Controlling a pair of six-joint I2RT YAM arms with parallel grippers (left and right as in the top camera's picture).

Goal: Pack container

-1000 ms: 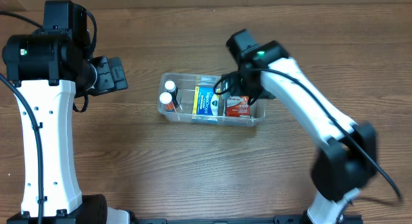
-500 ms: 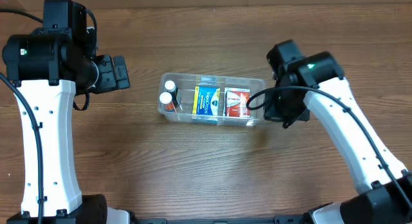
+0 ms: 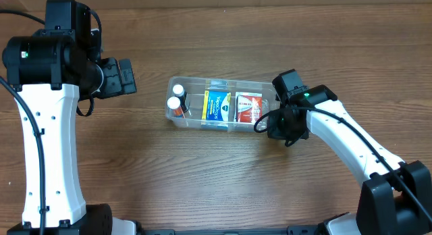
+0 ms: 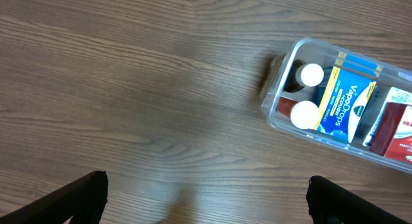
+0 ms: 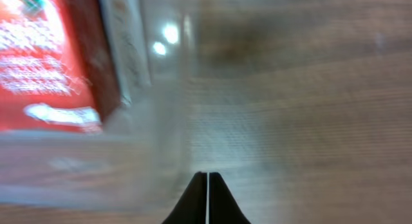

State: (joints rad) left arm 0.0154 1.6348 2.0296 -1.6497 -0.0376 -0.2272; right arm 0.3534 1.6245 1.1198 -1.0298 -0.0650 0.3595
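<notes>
The container is a clear tub lying mid-table. It holds two white-capped bottles at its left end, a blue box in the middle and a red box at the right. My right gripper hangs low just off the tub's right end, shut with nothing in it. In the right wrist view its fingertips press together over bare wood, with the blurred container wall and red box to the upper left. My left gripper is open, left of the tub. The left wrist view shows the container at the upper right.
The wooden table extends around the tub on all sides. The left arm's white body stands along the left side, and the right arm's link crosses the lower right.
The right arm swung from above the tub's red box out past its right end, then came back low beside that end. Its jaws went from open to shut. The left arm held still.
</notes>
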